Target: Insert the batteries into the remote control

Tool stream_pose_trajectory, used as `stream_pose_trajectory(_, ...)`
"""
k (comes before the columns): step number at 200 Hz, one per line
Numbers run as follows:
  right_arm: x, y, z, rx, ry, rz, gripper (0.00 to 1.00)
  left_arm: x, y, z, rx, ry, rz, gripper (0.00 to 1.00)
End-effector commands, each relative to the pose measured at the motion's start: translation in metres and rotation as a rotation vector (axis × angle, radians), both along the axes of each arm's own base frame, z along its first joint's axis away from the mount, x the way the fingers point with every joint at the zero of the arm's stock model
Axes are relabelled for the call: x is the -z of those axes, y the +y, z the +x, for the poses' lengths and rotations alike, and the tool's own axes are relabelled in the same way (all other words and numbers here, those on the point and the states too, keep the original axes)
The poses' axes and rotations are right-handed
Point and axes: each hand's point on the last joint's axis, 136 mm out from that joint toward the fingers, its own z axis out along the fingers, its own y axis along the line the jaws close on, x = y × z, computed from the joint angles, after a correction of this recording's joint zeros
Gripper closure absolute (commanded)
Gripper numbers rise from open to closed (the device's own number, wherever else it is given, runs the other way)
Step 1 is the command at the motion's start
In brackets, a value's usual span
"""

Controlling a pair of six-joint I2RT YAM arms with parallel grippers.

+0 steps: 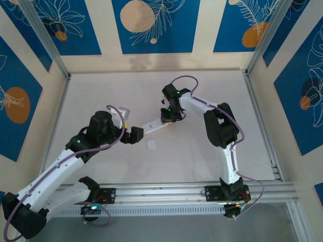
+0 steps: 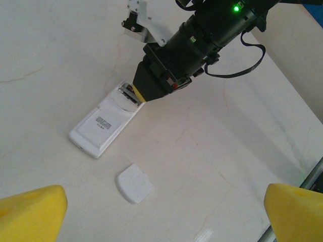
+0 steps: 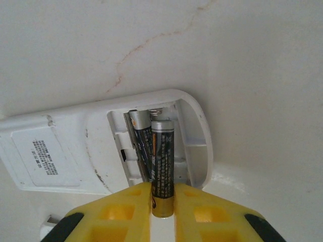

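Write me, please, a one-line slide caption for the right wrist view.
Right pincer grips a battery at the remote control's open compartment, where a second battery already lies.

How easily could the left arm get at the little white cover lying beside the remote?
Probably easily. The cover lies alone on the table just ahead of the open left gripper, apart from the remote, and the right gripper is busy at the remote's far end.

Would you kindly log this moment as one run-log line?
right gripper: shut on second battery, at open bay of remote control | first battery: in bay | left gripper: open | cover: off, on table
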Motion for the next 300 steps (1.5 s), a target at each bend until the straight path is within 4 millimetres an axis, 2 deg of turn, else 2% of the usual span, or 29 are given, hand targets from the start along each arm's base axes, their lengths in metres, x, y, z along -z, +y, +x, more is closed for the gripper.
stream_pose_trajectory(1,-0.008,0.005,-0.001,-0.011,0.007,0.002,0.80,0.007,0.003,0.003,-0.020,0.007,0.012,0.00)
stream_pose_trajectory(85,-0.026,0.006,0.000,-0.035,-0.048,-0.012,0.80,0.012,0.002,0.006,-0.029,0.018,0.010,0.00)
stream_pose_trajectory(120,-0.019,0.000,0.002,-0.033,-0.074,-0.068,0.82,0.015,0.003,0.006,-0.036,0.032,0.014,0.00)
stream_pose_trajectory(183,-0.007,0.002,0.001,-0.027,-0.051,-0.062,0.82,0.015,0.003,0.006,-0.038,0.033,0.013,0.00)
stream_pose_trajectory(300,0.001,0.002,-0.008,-0.039,-0.010,-0.060,0.82,0.015,0.001,0.007,-0.035,0.036,0.009,0.00)
